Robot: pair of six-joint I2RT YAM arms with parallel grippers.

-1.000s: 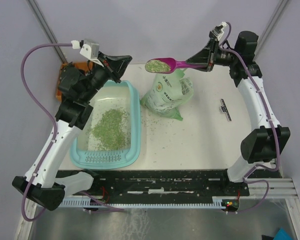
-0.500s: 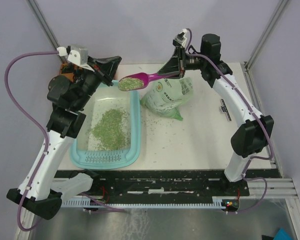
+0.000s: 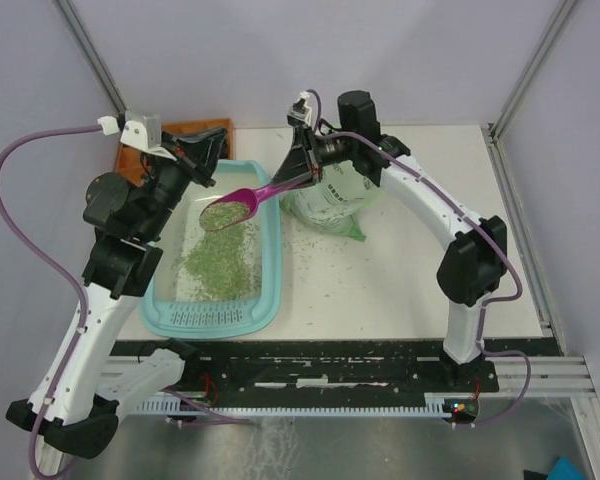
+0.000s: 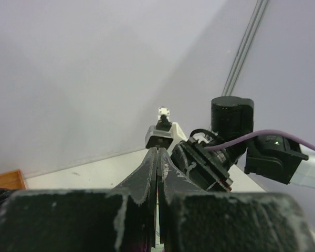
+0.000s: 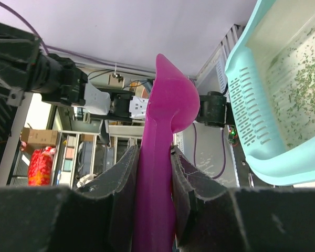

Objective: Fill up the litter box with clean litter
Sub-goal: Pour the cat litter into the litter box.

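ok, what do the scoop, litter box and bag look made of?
The scoop looks like rigid plastic: glossy magenta, smooth moulded curves. The litter box is plastic too: satin teal, moulded slots and rounded rim. The bag is probably thin printed film: creased and slumped.

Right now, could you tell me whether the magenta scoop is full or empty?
Full: pale green litter fills the scoop, held over the litter box by the right fingers.

The left arm hides part of the litter box's rim.
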